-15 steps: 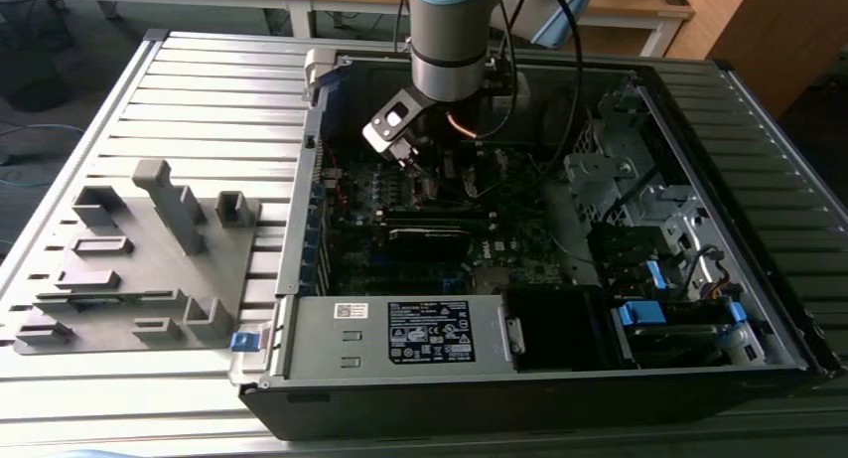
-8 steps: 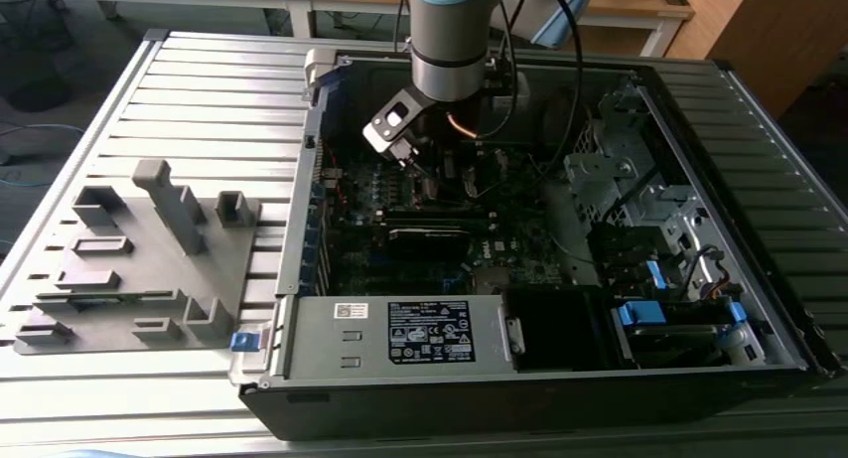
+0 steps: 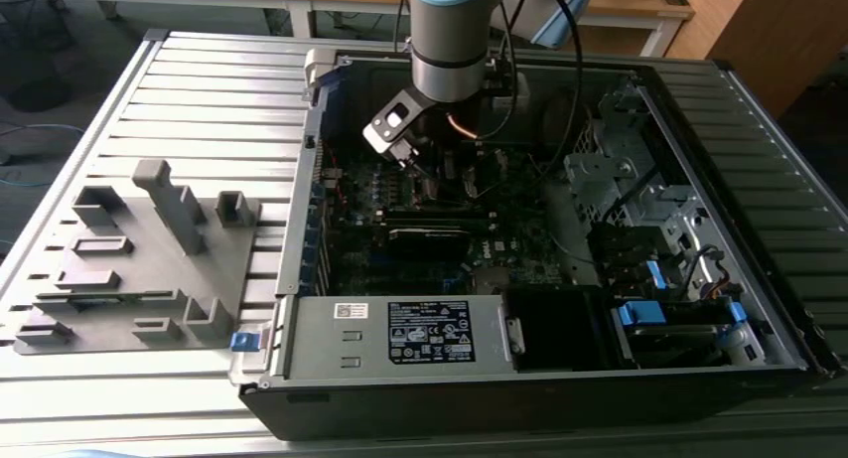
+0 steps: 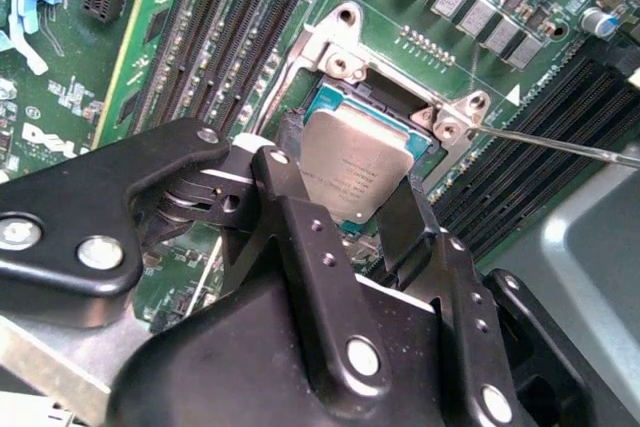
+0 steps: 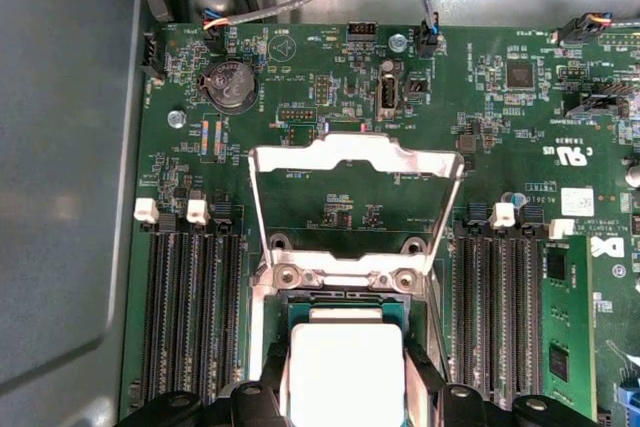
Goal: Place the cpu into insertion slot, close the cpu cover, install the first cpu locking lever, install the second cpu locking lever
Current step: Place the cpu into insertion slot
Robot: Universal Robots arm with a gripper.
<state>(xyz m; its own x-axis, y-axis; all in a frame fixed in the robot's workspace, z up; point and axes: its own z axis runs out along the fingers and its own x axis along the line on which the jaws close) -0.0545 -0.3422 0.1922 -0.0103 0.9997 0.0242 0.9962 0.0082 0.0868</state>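
Over the insertion slot (image 4: 335,99), gripper (image 4: 350,182) clamps the cpu (image 4: 355,162), seating unclear; cpu cover (image 5: 290,159) open, locking lever released.

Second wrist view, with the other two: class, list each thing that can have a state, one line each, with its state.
cpu: gripped at two edges, at the insertion slot; seating cannot be told.
insertion slot: uncovered.
cpu cover: open, swung back.
locking lever: released, sticking out sideways.
hand: shut on the cpu.
computer case: side open.
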